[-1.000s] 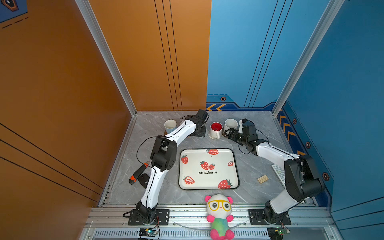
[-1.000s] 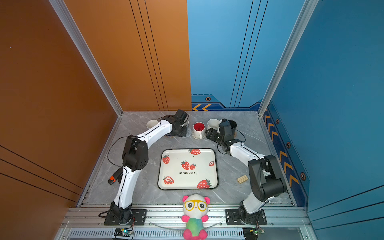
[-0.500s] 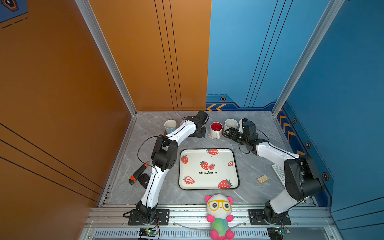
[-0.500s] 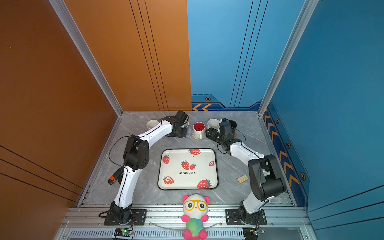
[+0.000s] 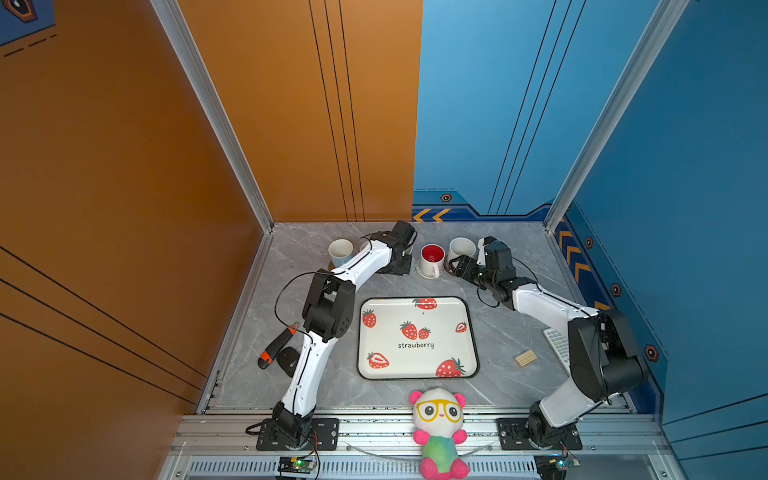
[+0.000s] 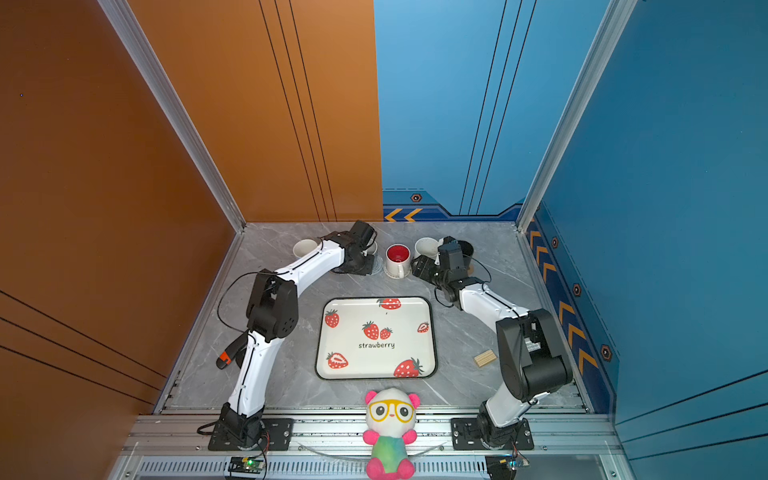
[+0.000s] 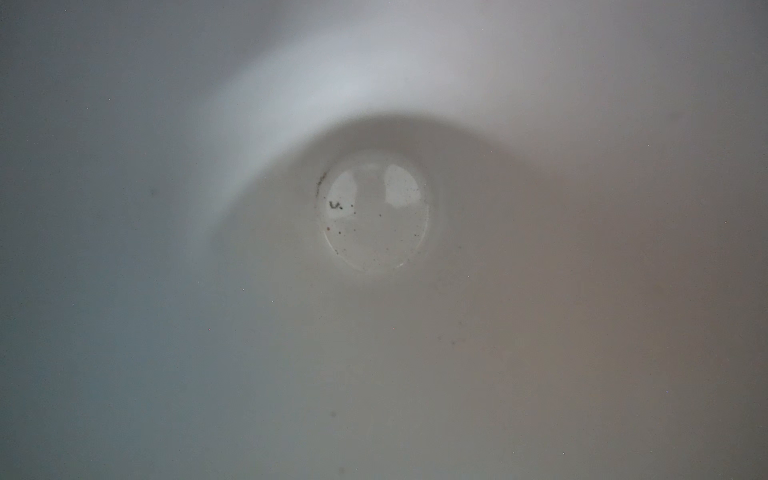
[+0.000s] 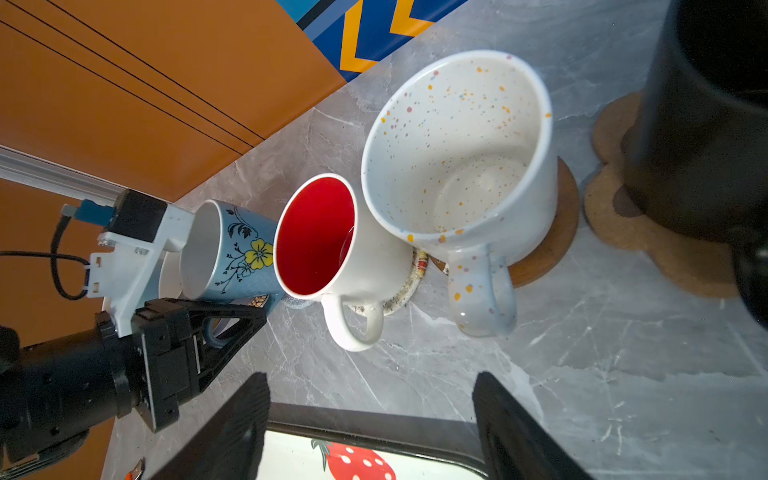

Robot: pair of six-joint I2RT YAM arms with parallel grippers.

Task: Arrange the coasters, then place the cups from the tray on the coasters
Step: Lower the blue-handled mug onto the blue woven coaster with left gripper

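Observation:
The tray [image 5: 415, 365] lies bare in mid-table. My left gripper [image 8: 224, 328] is shut on the handle of a light blue flowered cup [image 8: 245, 253] over a grey-blue coaster [image 6: 376, 266]; whether the cup touches the coaster I cannot tell. The left wrist view shows only that cup's white inside [image 7: 372, 212]. Beside it stand the red-lined cup [image 5: 432, 255] on a woven coaster [image 8: 409, 282], the speckled cup [image 8: 457, 158] on a wooden coaster [image 8: 557, 232] and the black cup [image 8: 706, 124] on a paw-print coaster [image 8: 648, 245]. Another light blue cup [image 5: 340, 251] stands far left. My right gripper [image 8: 372, 415] is open and holds nothing, above the tray's far rim.
A plush panda [image 5: 438, 428] sits at the front edge. An orange-and-black screwdriver [image 5: 276, 347] and a black puck [image 5: 288, 359] lie left of the tray. A small wooden block [image 5: 525, 358] and a keypad [image 5: 557, 345] lie to its right.

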